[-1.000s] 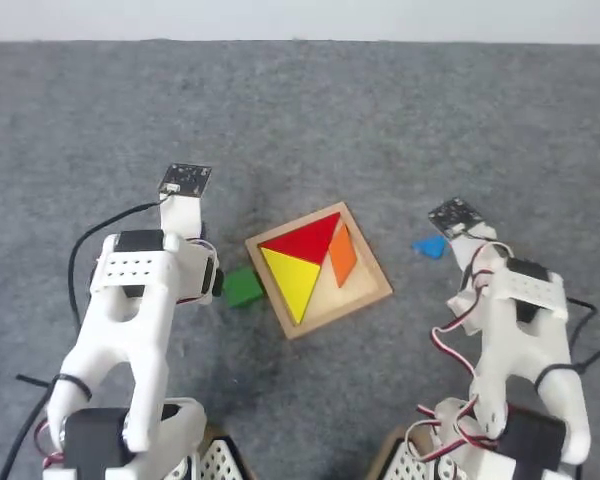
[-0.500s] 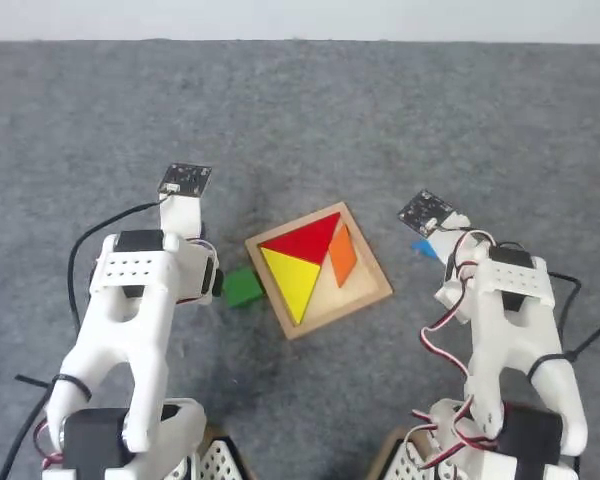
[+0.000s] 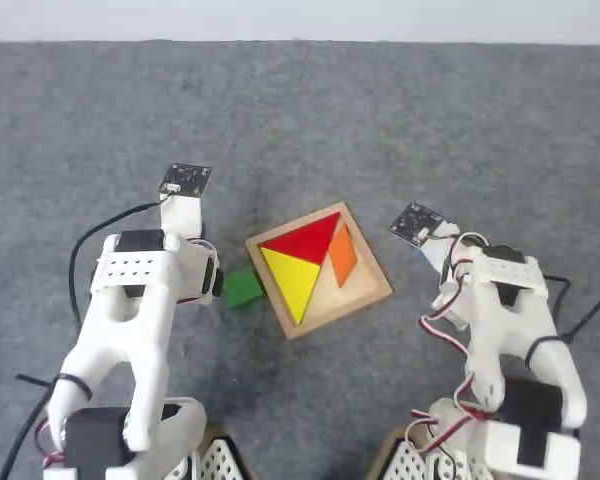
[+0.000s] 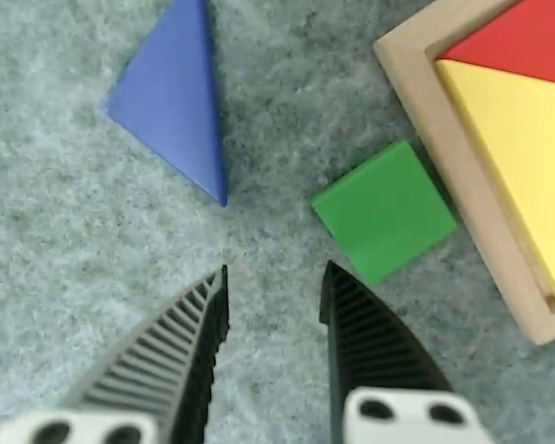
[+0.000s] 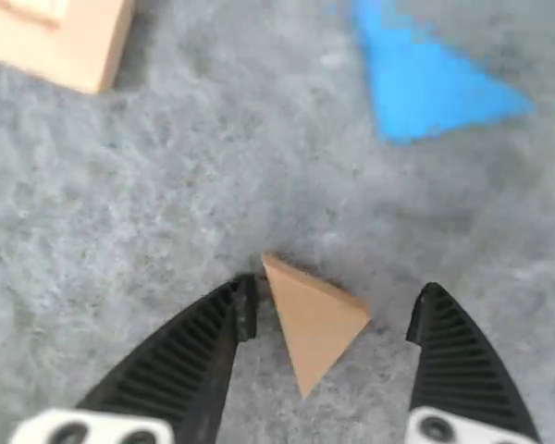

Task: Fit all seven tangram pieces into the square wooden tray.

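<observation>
Currently logging the square wooden tray [image 3: 342,293] as lying skewed at mid-table and holding three of the seven pieces: red triangle [image 3: 305,240], yellow triangle [image 3: 292,280] and orange piece [image 3: 342,255], with part of its floor lying bare. Counting four pieces out on the grey felt [image 3: 310,130]: green square [image 3: 242,287] just beside the tray's rim on the left arm's side, dark blue triangle [image 4: 171,92] near that square, light blue triangle [image 5: 425,83] and small tan triangle [image 5: 310,319] on the right arm's side, apart from the tray. Noting no shift in tray, tray contents or green square over the last second. Recording the right arm [image 3: 500,300] as having swung toward the tray in that second, now covering the spot where the light blue triangle was showing from above. Finding the right gripper [image 5: 338,291] with fingers apart, straddling the tan triangle, one fingertip just beside its corner, clamping nothing. Finding the left gripper [image 4: 274,271] unmoved, fingers apart, hanging over bare felt near the green square, holding nothing. Reading the swing as lining up a pick of the tan triangle, with closing not yet done. Judging the task as under half complete. Flagging the thin flat piece as likely sliding on the felt if the pads close off-centre.
</observation>
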You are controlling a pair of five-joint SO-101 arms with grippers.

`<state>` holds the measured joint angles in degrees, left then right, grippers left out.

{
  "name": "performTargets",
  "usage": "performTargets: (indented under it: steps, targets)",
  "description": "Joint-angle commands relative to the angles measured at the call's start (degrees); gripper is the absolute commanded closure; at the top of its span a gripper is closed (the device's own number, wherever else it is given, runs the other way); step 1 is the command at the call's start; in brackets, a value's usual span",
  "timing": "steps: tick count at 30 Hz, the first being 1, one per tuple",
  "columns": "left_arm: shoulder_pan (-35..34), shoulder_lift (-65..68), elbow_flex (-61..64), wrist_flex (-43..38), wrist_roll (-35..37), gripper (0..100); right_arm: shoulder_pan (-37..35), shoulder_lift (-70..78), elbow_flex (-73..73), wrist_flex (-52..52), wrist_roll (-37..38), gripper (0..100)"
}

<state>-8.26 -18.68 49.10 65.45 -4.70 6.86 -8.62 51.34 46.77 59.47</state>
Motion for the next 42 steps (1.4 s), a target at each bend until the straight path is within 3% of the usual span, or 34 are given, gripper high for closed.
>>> performTargets:
  steps: [1, 9, 15, 20, 29, 42]
  targets:
    - [-0.2, -2.0, -0.4, -1.1, -0.4, 85, 0.4, 2.0, -4.3, -0.3, 1.1, 76.6]
    - [-0.2, -2.0, -0.4, -1.1, -0.4, 85, 0.3, 2.0, -4.8, -0.4, -1.7, 95.8]
    - [0.0, -2.0, 2.2, -3.9, -0.5, 85, 0.0, 1.8, -5.5, -0.3, -2.3, 95.1]
    - [0.1, -2.0, 4.3, -6.2, -0.7, 85, 2.7, -3.4, -7.1, 0.4, -10.1, 94.8]
    - [0.2, -2.0, 4.2, -6.2, -0.7, 85, 6.2, -23.8, 2.7, 8.5, -10.7, 79.2]
    - [-0.2, -2.0, 4.4, -6.2, -0.7, 85, 7.3, -5.2, 1.2, 3.2, -16.0, 79.3]
